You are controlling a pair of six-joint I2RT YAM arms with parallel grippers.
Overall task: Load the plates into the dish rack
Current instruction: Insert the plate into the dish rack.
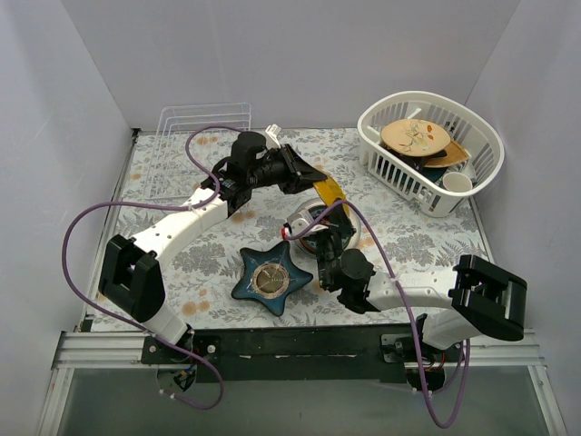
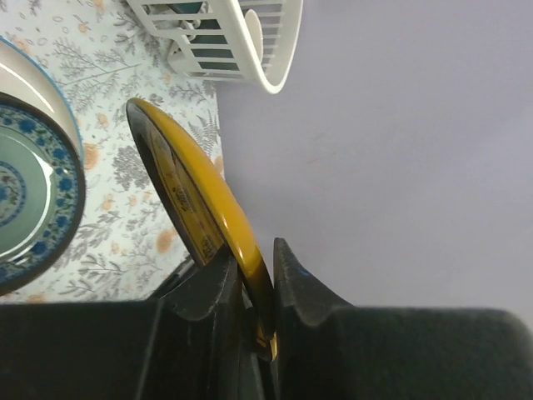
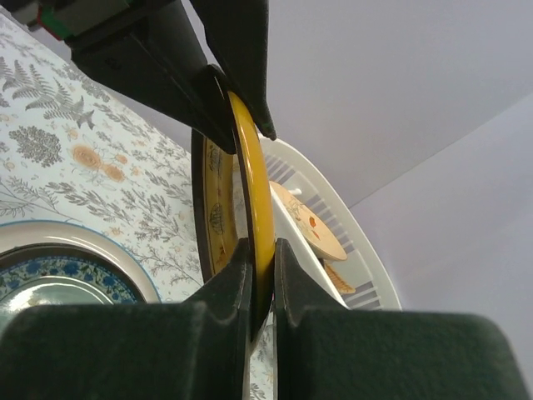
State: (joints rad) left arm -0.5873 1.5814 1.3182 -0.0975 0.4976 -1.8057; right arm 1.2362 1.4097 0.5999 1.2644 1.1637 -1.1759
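A yellow plate with a brown pattern (image 1: 333, 193) is held upright on edge above the middle of the table. My left gripper (image 1: 313, 183) is shut on its upper rim, and in the left wrist view the rim sits between the jaws of this gripper (image 2: 254, 279). My right gripper (image 1: 333, 223) is shut on the lower rim, seen close up in the right wrist view (image 3: 262, 260), with the plate (image 3: 252, 192) running up to the left gripper's fingers (image 3: 237, 75). The clear wire dish rack (image 1: 204, 127) stands at the back left, with no plates in it.
A blue-and-white patterned plate (image 1: 304, 221) lies on the table under the grippers. A dark blue star-shaped dish (image 1: 270, 277) lies in front. A white slotted basket (image 1: 481, 145) at the back right holds a tan sprig plate (image 1: 416, 136) and other dishes.
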